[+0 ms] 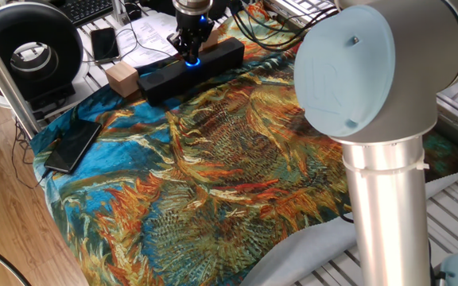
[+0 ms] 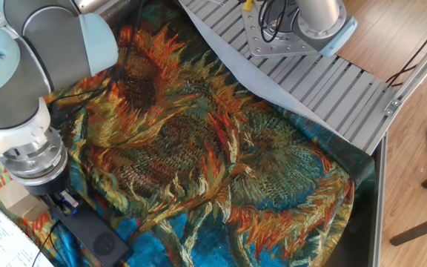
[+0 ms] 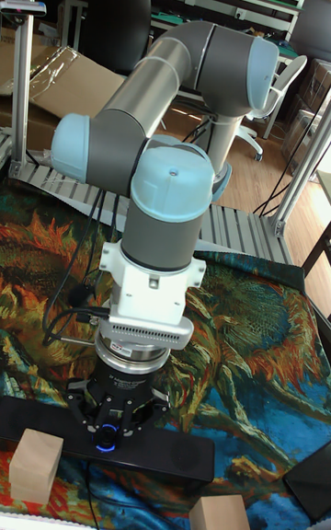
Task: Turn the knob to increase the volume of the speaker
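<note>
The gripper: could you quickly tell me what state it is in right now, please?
Gripper: closed on the knob of the speaker, fingers around the blue-lit dial.

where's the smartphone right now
In one fixed view the smartphone lies flat at the cloth's left edge, nearer the camera than the speaker and its wooden block.
</note>
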{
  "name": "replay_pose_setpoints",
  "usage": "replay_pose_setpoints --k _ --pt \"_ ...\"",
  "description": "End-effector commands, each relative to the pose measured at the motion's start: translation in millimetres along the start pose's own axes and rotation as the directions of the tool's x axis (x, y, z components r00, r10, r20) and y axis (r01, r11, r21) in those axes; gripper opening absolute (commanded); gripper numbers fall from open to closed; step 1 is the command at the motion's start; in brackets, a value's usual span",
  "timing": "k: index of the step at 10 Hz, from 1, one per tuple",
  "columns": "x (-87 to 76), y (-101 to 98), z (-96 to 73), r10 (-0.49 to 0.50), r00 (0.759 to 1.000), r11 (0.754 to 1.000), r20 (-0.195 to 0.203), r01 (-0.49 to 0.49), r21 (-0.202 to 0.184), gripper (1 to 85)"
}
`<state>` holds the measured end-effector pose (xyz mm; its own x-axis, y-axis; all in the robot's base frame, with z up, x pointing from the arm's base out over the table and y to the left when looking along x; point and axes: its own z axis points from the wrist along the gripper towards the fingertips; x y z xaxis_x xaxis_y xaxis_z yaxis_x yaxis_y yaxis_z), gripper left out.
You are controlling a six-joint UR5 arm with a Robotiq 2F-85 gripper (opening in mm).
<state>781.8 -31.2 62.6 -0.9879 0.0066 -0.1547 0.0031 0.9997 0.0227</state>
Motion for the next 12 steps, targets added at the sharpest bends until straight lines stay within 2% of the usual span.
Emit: replay_pose_setpoints --k 1,2,3,4,7,9,11,12 --pt "1.4 0.7 -3.2 0.071 0.997 0.996 -0.003 -0.071 -0.059 28.3" --pt "2.5 0.4 -3.8 0.087 0.996 0.993 -0.005 -0.087 -0.080 28.7" --pt "3.8 -2.4 -3.8 0.097 0.995 0.992 -0.012 -0.098 -0.081 29.0" --pt "4.2 1.0 -4.3 0.127 0.992 0.987 -0.020 -0.128 -0.099 29.0" --pt "-2.0 4.1 -3.2 0.190 0.982 0.975 -0.007 -0.190 -0.117 32.0" --pt "-3.6 3.3 -1.4 0.209 0.978 0.971 -0.004 -0.208 -0.120 33.0" --pt "0.9 1.9 -0.8 0.210 0.977 0.971 -0.020 -0.211 -0.109 33.0" --pt "6.8 0.8 -0.6 0.200 0.979 0.974 -0.041 -0.203 -0.100 33.0"
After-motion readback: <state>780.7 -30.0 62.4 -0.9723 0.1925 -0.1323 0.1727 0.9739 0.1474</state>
